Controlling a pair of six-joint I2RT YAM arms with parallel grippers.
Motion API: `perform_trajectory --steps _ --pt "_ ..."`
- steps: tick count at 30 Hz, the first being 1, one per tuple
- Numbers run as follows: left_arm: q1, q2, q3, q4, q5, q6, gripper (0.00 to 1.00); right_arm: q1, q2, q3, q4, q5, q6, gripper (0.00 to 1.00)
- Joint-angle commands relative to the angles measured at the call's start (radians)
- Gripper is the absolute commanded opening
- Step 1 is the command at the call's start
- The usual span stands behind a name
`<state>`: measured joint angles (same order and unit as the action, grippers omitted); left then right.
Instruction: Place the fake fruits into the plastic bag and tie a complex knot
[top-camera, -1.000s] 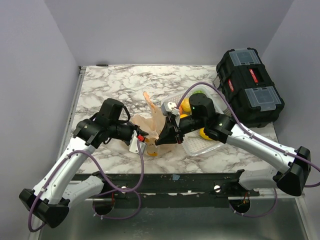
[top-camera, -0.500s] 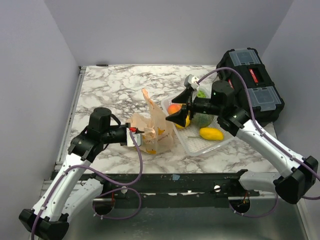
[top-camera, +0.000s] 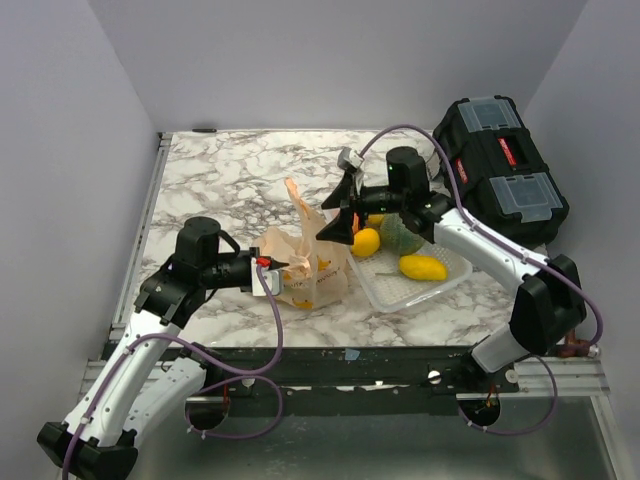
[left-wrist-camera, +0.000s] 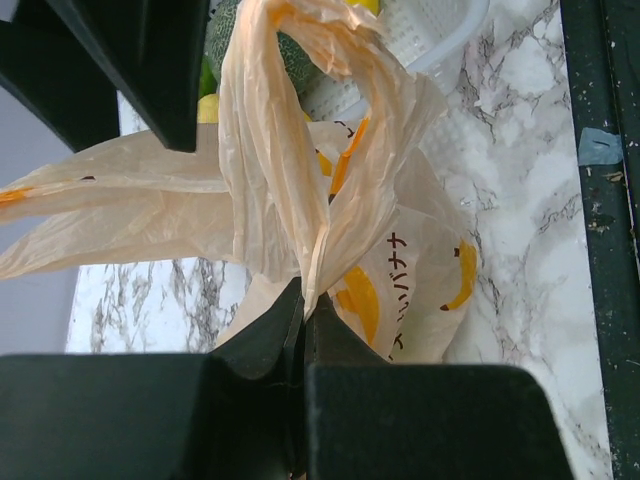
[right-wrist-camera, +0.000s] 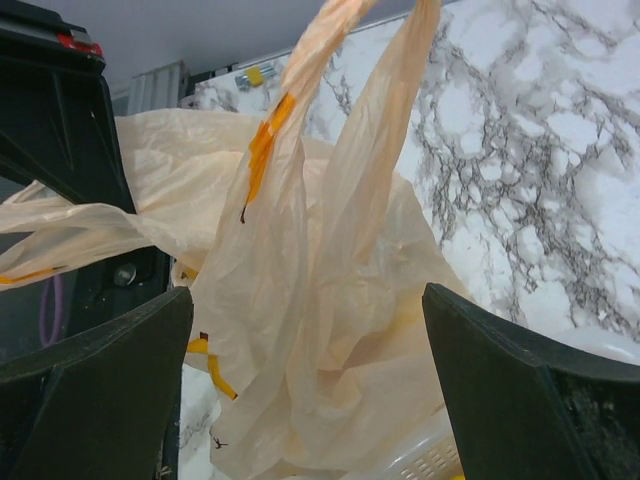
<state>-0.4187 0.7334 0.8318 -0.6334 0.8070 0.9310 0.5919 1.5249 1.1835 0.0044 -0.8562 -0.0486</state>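
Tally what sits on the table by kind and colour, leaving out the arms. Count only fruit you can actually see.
plastic bag: 1
white basket: 1
black toolbox: 1
yellow fruits in the basket: 3
orange fruit in the basket: 1
green fruit in the basket: 1
Total: at least 8
Any fruit hidden inside the bag is not counted.

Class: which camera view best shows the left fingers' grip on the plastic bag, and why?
The left wrist view: the left gripper is shut on a fold of the plastic bag at frame centre. The top external view shows that pinch small and distant; the right wrist view shows handle strips, not the pinch.
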Motion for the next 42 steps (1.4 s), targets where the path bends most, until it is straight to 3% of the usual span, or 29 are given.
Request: perform_trajectory --steps 1,7,18,23,27,30,31,33,35,38,42 --pt "0.005 -0.009 0.009 -0.048 0.055 0.071 0.0 -0.038 0.048 0.132 -0.129 -0.208 -0.104 1.0" --pt "0.004 -0.003 0.03 -0.053 0.069 0.066 0.0 -0.053 0.173 0.311 -0.589 -0.36 -0.464 1.0" --pt "0.001 -0.023 0.027 -0.088 0.071 0.08 0.0 -0.053 0.44 0.512 -0.758 -0.535 -0.455 1.0" --pt "0.0 -0.017 0.032 -0.088 0.069 0.08 0.0 -0.017 0.485 0.57 -0.836 -0.589 -0.453 0.8" --pt "-0.002 -0.004 0.041 -0.085 0.067 0.08 0.0 0.018 0.475 0.554 -0.836 -0.594 -0.436 0.45" --pt "-0.002 -0.007 0.047 -0.066 0.067 0.047 0.0 0.019 0.459 0.522 -0.842 -0.568 -0.419 0.09" --pt "-0.002 -0.006 0.054 -0.06 0.072 0.029 0.0 0.018 0.45 0.512 -0.845 -0.543 -0.42 0.01" --pt "-0.009 0.01 0.081 -0.061 0.079 -0.015 0.0 0.02 0.412 0.468 -0.759 -0.465 -0.344 0.01" --pt "-0.021 0.051 0.126 -0.059 0.077 -0.1 0.0 0.019 0.319 0.369 -0.537 -0.345 -0.15 0.01" --pt "-0.027 0.132 0.194 -0.048 0.08 -0.265 0.0 0.028 0.189 0.213 -0.279 -0.187 -0.008 0.01" --pt "-0.029 0.209 0.233 0.021 0.07 -0.438 0.0 0.06 0.14 0.203 -0.317 -0.095 -0.062 0.01"
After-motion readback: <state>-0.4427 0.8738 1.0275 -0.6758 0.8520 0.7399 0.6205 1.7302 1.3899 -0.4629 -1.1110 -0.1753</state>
